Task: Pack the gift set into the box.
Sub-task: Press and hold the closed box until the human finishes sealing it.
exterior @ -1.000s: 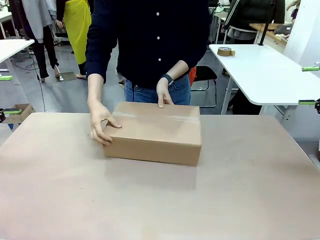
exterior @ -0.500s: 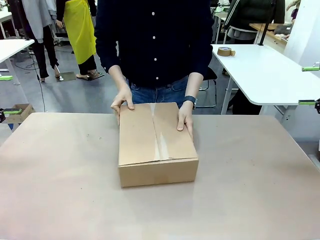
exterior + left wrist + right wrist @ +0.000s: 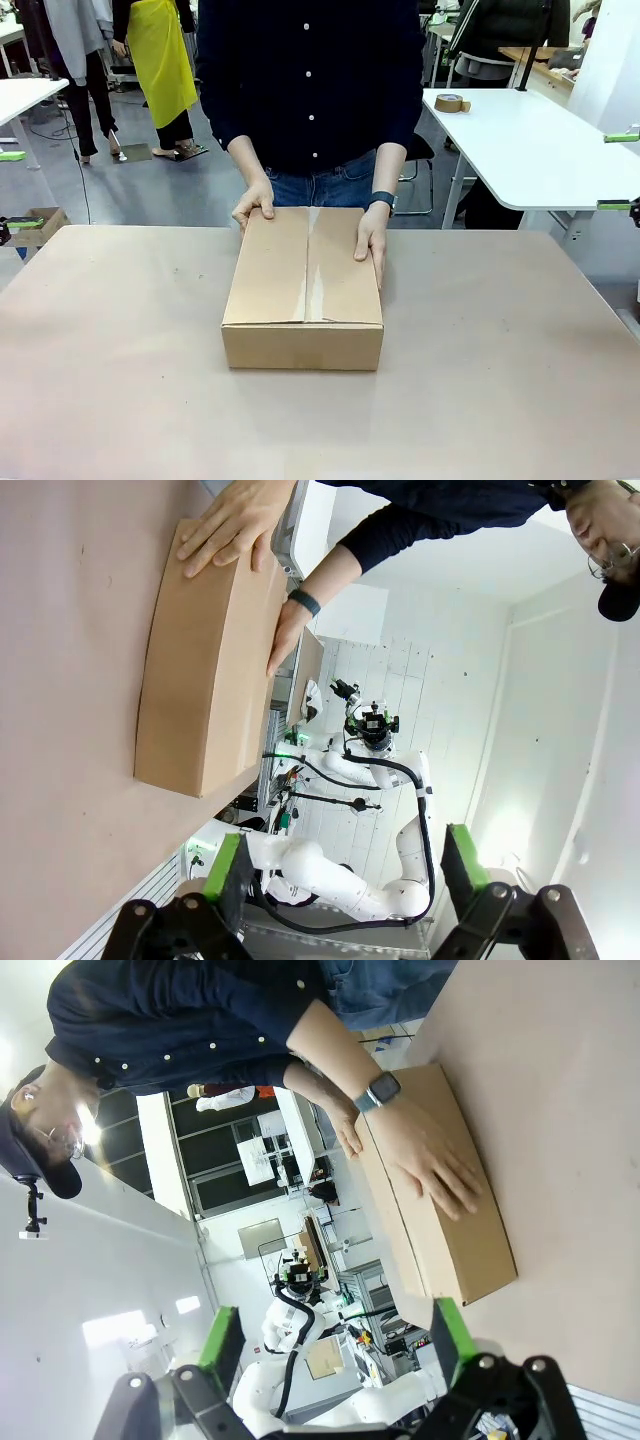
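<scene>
Box (image 3: 302, 265) centre of frame, flaps down, person's hands (image 3: 370, 243) on its sides; likely light, stiff-walled, lid giving: grip low on opposite walls. Left gripper (image 3: 345, 865) and right gripper (image 3: 340, 1345) spread, nothing between.

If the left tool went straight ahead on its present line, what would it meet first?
Probably the white robot arm, seen beyond the open left tool, though depth is unclear; the box looks off to one side.

Left gripper (image 3: 345, 860) with fingers spread wide, right gripper (image 3: 338, 1333) likewise parted, at opposite front-view edges
</scene>
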`<move>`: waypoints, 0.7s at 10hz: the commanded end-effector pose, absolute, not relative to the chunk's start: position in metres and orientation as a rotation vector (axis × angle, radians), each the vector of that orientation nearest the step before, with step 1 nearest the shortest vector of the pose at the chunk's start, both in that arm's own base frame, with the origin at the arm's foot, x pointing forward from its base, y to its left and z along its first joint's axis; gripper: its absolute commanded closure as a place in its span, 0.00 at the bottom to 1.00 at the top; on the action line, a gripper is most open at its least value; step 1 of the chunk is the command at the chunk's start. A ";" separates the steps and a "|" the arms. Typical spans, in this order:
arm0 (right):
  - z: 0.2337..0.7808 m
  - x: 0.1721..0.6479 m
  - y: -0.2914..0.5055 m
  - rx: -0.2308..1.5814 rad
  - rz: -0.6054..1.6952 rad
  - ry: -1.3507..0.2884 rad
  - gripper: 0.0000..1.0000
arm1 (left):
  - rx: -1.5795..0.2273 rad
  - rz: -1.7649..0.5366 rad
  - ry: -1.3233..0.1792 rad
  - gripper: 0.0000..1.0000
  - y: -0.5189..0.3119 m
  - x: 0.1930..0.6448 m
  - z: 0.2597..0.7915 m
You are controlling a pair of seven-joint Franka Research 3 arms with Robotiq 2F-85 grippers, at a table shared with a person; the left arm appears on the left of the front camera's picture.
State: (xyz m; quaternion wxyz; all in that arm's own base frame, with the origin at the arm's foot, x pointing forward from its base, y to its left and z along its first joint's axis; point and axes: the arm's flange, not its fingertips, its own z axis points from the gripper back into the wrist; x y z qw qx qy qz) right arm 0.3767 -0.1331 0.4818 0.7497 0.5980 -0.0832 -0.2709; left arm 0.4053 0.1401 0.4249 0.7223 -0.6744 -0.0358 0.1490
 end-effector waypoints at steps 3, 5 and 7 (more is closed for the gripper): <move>0.482 0.420 -0.013 1.193 -0.131 -0.186 0.00 | -1.511 -0.098 -0.112 0.00 0.041 0.407 0.458; 0.457 0.430 0.071 1.186 0.172 -0.297 0.00 | -1.456 -0.310 -0.172 0.00 -0.046 0.414 0.451; 0.433 0.419 0.095 1.093 0.270 -0.472 0.00 | -1.416 -0.317 -0.089 0.00 -0.072 0.419 0.422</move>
